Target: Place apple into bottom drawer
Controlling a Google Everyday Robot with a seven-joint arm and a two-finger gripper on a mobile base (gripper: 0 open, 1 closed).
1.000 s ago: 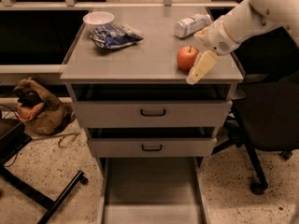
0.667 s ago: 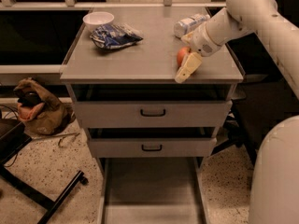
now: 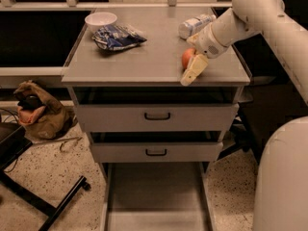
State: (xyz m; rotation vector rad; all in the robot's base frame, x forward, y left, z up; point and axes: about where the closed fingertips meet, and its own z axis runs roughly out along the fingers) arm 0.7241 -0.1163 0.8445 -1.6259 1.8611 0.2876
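The apple [image 3: 186, 57], small and red-orange, sits on the grey cabinet top [image 3: 144, 61] near its front right corner. My gripper [image 3: 191, 69] reaches in from the right on the white arm [image 3: 240, 18] and is right against the apple, covering its right side and pointing down at the front edge of the top. The bottom drawer [image 3: 154, 191] is pulled out below, a long grey tray with nothing in it.
A white bottle [image 3: 195, 25] lies behind the gripper. A white bowl [image 3: 100, 20] and a blue snack bag [image 3: 118, 36] are at the back left of the top. The two upper drawers [image 3: 156, 115] have black handles. A brown bag [image 3: 36, 112] and chair legs [image 3: 53, 201] are on the floor at left.
My gripper has moved left from beside the apple to right against it, now covering its right side. The apple has stayed where it was on the top.
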